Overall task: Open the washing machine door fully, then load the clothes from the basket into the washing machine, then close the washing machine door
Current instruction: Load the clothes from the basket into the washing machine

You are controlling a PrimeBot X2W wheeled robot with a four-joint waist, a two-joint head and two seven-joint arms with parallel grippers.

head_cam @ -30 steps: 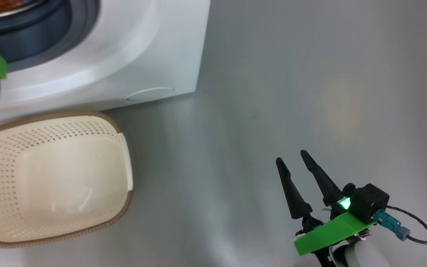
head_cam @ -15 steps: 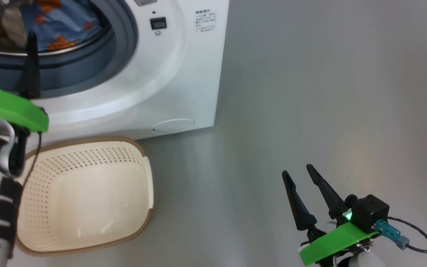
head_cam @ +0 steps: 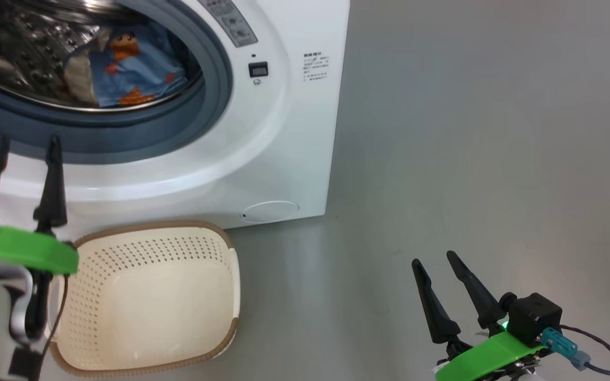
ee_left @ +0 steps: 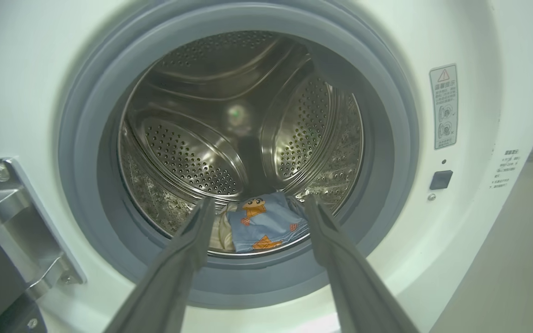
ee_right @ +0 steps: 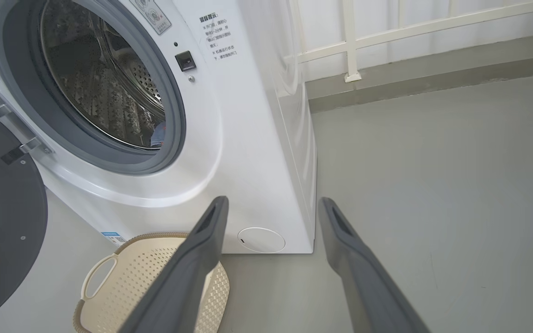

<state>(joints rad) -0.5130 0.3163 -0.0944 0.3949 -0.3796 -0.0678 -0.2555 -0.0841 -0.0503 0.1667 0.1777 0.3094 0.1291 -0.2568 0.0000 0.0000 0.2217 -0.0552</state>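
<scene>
All clothes (ee_left: 266,224) lie in the drum (ee_left: 188,152), beyond left end effector (ee_left: 259,200).

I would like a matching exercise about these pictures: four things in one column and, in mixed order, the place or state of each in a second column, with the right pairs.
Things:
1. clothes
2. basket
3. door
4. right end effector

Places or states:
A. swung open at the hinge side
B. open, above bare floor
C. inside the drum
D. empty, on the floor before the machine

Pairs: 1-C, 2-D, 3-A, 4-B.
</scene>
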